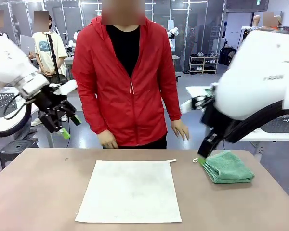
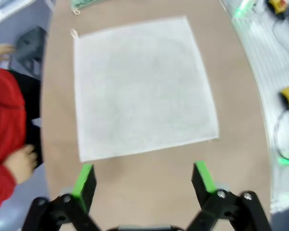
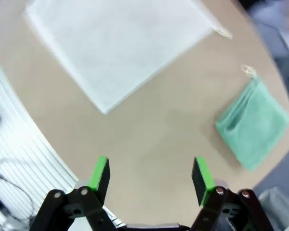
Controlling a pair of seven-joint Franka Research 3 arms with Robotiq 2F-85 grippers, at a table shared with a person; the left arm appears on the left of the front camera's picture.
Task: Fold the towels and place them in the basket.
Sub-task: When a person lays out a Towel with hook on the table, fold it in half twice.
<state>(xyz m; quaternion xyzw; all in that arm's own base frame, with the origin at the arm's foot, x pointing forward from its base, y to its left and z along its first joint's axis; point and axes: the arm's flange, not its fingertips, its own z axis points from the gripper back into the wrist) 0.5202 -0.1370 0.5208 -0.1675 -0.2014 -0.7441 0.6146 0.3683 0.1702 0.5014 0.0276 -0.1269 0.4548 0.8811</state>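
white arms [image 1: 260,72], black grippers [image 2: 143,168], green pads [image 2: 204,177]; cable [image 1: 17,127] perhaps black

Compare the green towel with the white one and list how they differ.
The mint green towel is folded into a small stack; the off-white towel lies spread flat in one layer. The green towel sits at the table's right side, the off-white towel in the middle, covering far more surface. Both rest on the table.

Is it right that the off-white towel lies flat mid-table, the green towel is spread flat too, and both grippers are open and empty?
No. The green towel is folded into a thick stack, not spread flat, as the front view shows. The off-white towel does lie flat mid-table, and the left gripper and right gripper are open and empty.
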